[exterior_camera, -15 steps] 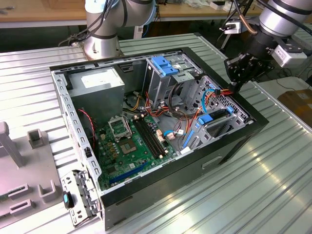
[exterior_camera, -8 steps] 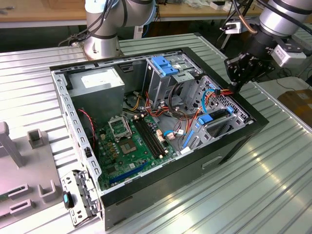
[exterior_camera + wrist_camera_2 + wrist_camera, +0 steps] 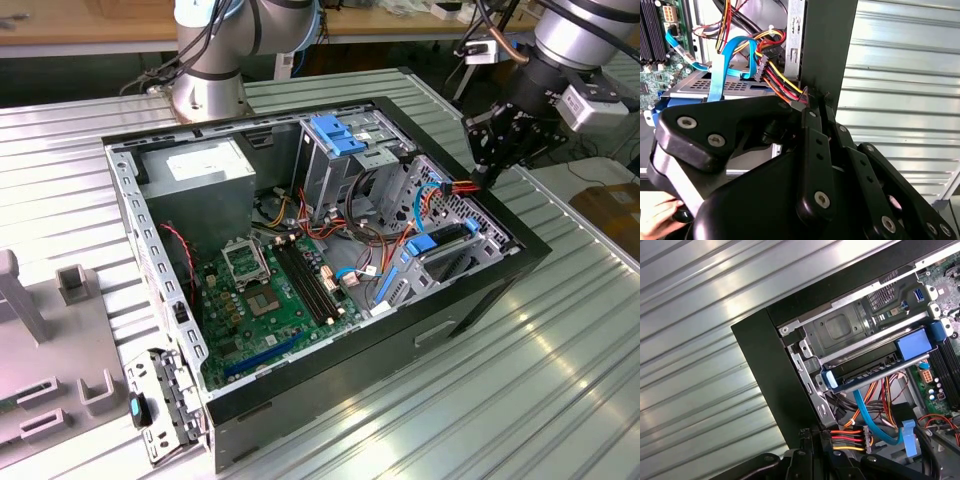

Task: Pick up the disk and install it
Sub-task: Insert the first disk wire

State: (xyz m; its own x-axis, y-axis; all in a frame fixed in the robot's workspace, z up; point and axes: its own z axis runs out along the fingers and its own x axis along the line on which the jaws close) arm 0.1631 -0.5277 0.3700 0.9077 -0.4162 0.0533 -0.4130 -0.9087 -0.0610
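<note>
Exterior view puts my fingers (image 3: 486, 168) at the case's (image 3: 330, 385) outer edge, clenched on the power lead (image 3: 460, 187) (I judge, so its plug stays out of the cables), with the disk (image 3: 446, 238) already seated in its bay just inside that edge.

You see a black computer case (image 3: 400, 345) on a silver table (image 3: 560, 380) ribbed in straight parallel lines. Inside it, the motherboard (image 3: 275, 300) is green. The disk (image 3: 870, 371) is grey, framed by its bright blue carrier. The power wires (image 3: 846, 439) run red, orange and yellow, and the flat data cable (image 3: 864, 412) is light blue. Your gripper (image 3: 487, 178) is black.
</note>
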